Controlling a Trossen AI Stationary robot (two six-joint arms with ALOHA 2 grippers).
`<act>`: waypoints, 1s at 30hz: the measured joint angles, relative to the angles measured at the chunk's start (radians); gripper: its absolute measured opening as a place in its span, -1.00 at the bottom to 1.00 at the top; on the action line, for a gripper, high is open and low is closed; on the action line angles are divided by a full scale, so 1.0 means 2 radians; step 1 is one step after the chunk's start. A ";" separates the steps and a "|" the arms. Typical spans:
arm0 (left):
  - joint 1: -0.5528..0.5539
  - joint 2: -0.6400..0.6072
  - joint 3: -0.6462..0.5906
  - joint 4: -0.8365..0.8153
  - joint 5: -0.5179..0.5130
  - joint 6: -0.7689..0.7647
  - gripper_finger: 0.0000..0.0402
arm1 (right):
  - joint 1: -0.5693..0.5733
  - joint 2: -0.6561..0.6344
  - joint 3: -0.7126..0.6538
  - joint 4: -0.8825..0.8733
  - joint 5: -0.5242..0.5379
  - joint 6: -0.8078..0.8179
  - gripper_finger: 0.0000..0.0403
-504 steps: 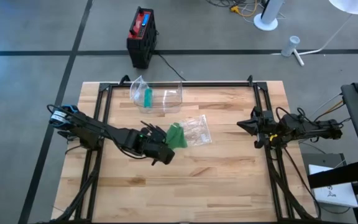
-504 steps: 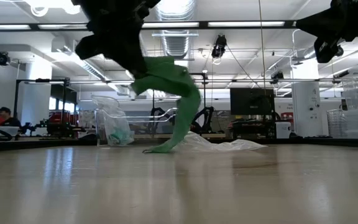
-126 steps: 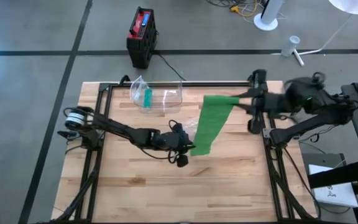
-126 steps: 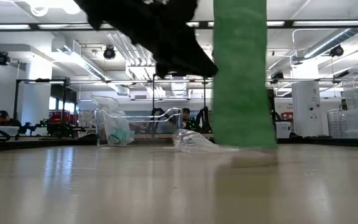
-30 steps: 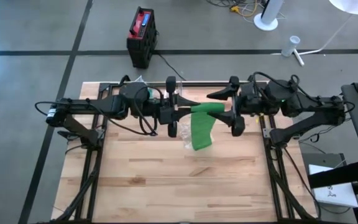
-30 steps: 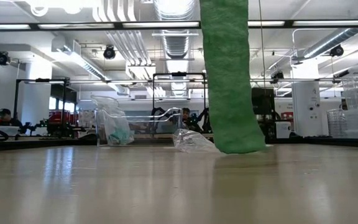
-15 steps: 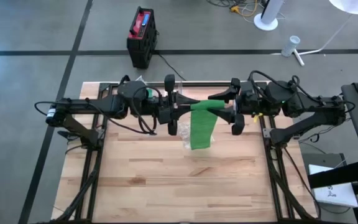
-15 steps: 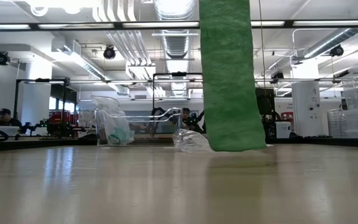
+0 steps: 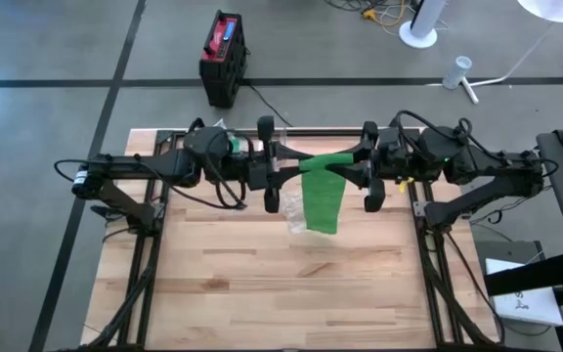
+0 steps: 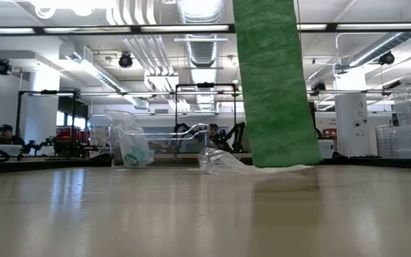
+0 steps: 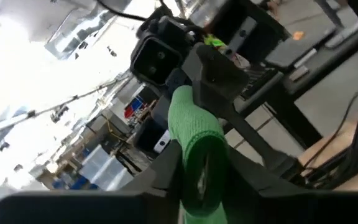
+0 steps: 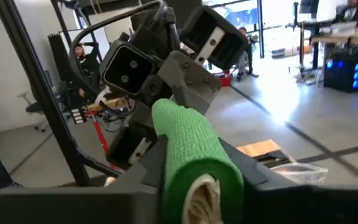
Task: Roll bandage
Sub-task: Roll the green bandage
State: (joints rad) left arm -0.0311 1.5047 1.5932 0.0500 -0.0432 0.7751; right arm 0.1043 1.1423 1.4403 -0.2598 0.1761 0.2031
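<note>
You have a clear plastic bag crumpled mid-table, a clear container holding something teal at the table's eleven o'clock, and off the table a red-and-black box on the floor toward twelve, cable trailing.

green bandage roll between left hand fingers, right hand opposite

green bandage, dark grippers, perhaps clear bag
</note>
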 joint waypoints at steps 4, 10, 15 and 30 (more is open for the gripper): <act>-0.001 0.000 0.018 -0.033 -0.009 -0.071 -0.34 | 0.000 0.000 0.000 0.003 0.000 -0.041 -0.80; 0.002 0.009 0.086 -0.118 0.038 -0.186 0.19 | 0.000 0.000 -0.009 0.007 0.004 -0.104 -0.80; 0.003 0.029 0.123 -0.158 0.043 -0.218 0.45 | 0.001 0.000 -0.029 0.048 0.000 -0.144 -0.80; 0.026 0.039 0.139 -0.189 0.059 -0.270 -0.03 | 0.022 0.002 -0.040 0.075 -0.004 -0.218 -0.80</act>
State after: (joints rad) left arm 0.0208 1.5822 1.8706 -0.3290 0.0743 0.2350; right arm 0.1490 1.1454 1.3608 -0.1095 0.1682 -0.2335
